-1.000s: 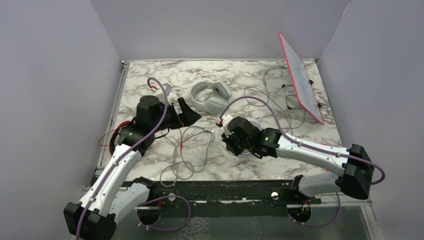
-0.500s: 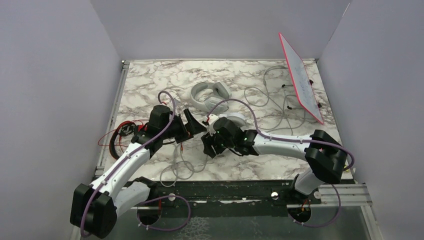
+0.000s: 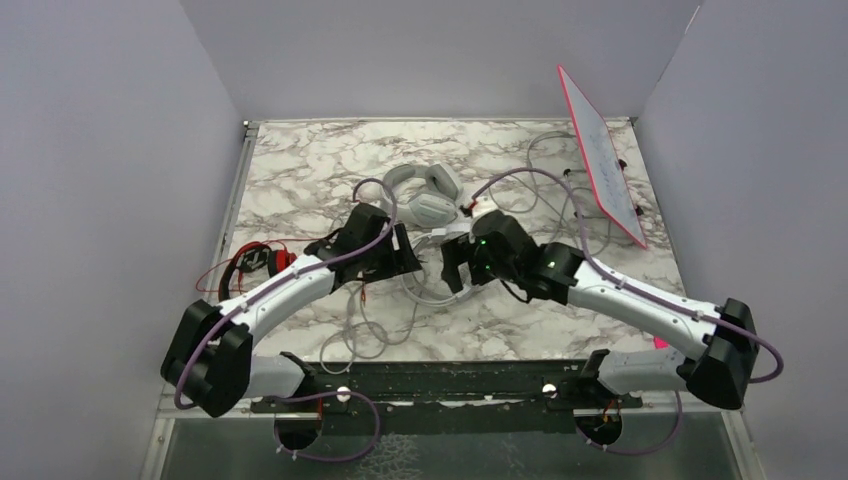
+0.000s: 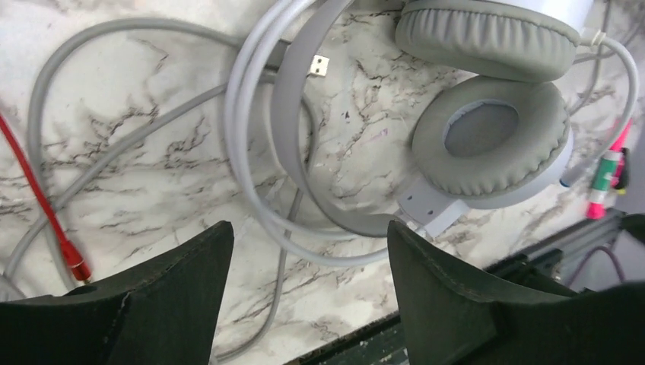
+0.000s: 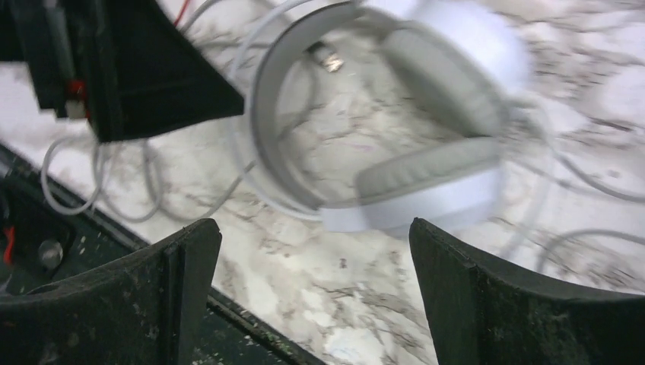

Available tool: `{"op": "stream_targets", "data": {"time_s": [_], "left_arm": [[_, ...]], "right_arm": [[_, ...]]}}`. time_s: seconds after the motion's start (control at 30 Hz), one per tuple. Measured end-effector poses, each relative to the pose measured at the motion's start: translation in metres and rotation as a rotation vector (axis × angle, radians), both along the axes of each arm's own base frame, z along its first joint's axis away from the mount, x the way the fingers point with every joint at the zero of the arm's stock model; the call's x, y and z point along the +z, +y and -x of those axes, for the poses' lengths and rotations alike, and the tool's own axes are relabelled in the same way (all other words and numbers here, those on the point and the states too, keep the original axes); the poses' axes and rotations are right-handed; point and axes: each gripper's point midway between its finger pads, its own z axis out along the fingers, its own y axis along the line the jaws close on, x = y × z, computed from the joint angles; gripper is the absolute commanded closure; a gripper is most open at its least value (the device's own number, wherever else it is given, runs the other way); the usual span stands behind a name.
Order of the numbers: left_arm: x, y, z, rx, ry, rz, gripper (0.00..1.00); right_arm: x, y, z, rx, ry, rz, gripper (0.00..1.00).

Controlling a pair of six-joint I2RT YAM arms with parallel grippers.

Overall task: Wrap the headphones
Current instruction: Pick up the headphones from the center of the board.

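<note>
- The white headset point(image 4: 487, 137) is laid mid-table point(image 3: 300, 160), between both grippers.
- The left gripper point(image 4: 308, 232) is held spread over its headband, nothing grasped.
- The right gripper point(image 5: 313, 224) is spread wide over it, empty.
- A grey headset point(image 3: 420, 195) is seen just behind, and a red-and-black headset point(image 3: 255, 265) at the left edge.

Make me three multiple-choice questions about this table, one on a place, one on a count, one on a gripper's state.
1. The red-and-black headset lies: A) near the left edge of the table B) beside the whiteboard C) between the grippers.
2. Headsets on the table: A) two B) three C) four.
3. The right gripper is: A) shut on a cable B) open and empty C) shut on a headband.
A: it lies at the left edge. B: red-and-black, light grey headset and white headset. B: its fingers stand wide apart, gripping nothing.
</note>
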Motion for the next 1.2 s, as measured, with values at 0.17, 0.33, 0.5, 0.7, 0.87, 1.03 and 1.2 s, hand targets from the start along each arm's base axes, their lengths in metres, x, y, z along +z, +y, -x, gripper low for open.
{"op": "stream_targets", "data": {"time_s": [0.17,0.33,0.5,0.7,0.87,1.03,1.2], "left_arm": [[-0.002,-0.017,-0.012,-0.002,-0.030,-0.136,0.31],[-0.028,-0.009,-0.008,0.031,-0.009,-0.296,0.30],[-0.038,0.000,-0.004,0.056,0.003,-0.370,0.26],[-0.038,0.002,-0.005,0.085,0.002,-0.371,0.25],[-0.037,-0.003,-0.009,0.090,-0.013,-0.351,0.25],[-0.041,-0.004,-0.010,0.090,-0.016,-0.348,0.26],[-0.049,0.000,-0.006,0.085,-0.011,-0.358,0.26]], "right_arm": [[0.019,-0.049,-0.024,-0.158,-0.041,-0.013,0.00],[0.012,-0.059,-0.028,-0.199,-0.024,0.008,0.00],[-0.017,-0.070,-0.043,-0.337,0.094,0.053,0.09],[-0.048,-0.062,-0.051,-0.597,0.315,0.105,0.22],[-0.080,-0.062,-0.040,-0.800,0.462,0.177,0.21],[-0.098,-0.065,-0.029,-0.917,0.509,0.249,0.22],[-0.114,-0.070,-0.021,-0.987,0.527,0.232,0.28]]}}
